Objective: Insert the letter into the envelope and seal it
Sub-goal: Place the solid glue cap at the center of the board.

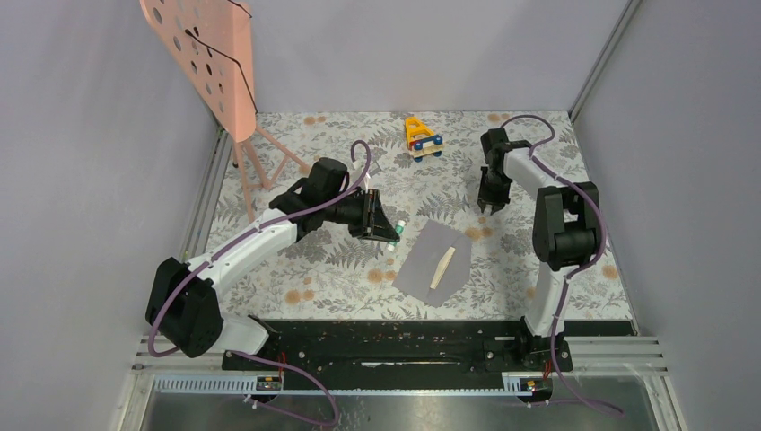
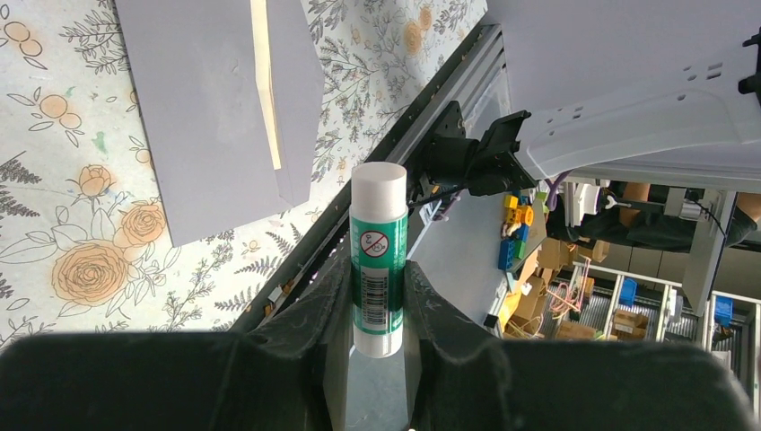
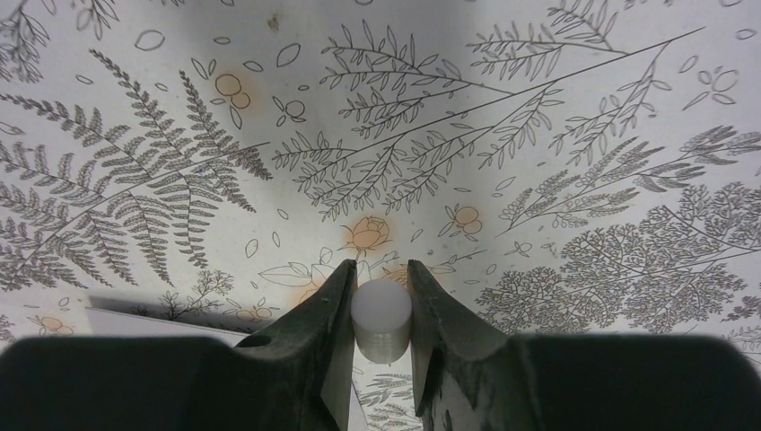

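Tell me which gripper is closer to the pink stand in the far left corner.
Left. The left gripper, holding a glue stick, sits right of the pink stand, toward mid-table; the right gripper, holding a white cap, is much farther right.

Top view: I log bright, even, diffuse overhead light, with soft short shadows under both arms on the counter [image 1: 359,269] and no glare. Left wrist view: floral print sharp, left gripper [image 2: 378,274] near-black and soft in the foreground, highlights at upper right nearly blown out. Right wrist view: print crisp, broad soft shadow across the top, right gripper [image 3: 380,266] underexposed.
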Tool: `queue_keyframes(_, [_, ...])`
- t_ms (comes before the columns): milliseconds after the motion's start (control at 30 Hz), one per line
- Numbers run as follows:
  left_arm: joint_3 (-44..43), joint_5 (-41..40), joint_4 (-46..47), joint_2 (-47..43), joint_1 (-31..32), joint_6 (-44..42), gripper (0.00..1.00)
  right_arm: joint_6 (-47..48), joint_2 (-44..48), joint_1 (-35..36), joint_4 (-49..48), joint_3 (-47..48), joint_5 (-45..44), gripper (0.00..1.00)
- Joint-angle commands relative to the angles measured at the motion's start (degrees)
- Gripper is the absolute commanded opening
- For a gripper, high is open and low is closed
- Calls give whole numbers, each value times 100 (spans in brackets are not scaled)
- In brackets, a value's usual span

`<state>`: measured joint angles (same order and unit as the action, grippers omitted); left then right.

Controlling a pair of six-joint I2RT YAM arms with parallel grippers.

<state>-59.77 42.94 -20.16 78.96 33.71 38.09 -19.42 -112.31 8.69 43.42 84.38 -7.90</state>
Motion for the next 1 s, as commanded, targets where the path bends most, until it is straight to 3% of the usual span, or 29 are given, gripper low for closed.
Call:
queue_keyframes(0, [-219,-134,36,-212,-10,-154,0,146,-99,19,197,94,217,1])
queue_keyframes(200, [-176,-99,15,-248,-13,-209,0,188,-277,16,119,121,124,8])
queue_keyframes(767, [-189,-80,-3,-216,-5,-183,0,-482,-239,27,-55,136,937,13])
queue_keyframes(967, [-231,-40,12,-168,2,-187,0,-790,-247,108,-202,125,689,13])
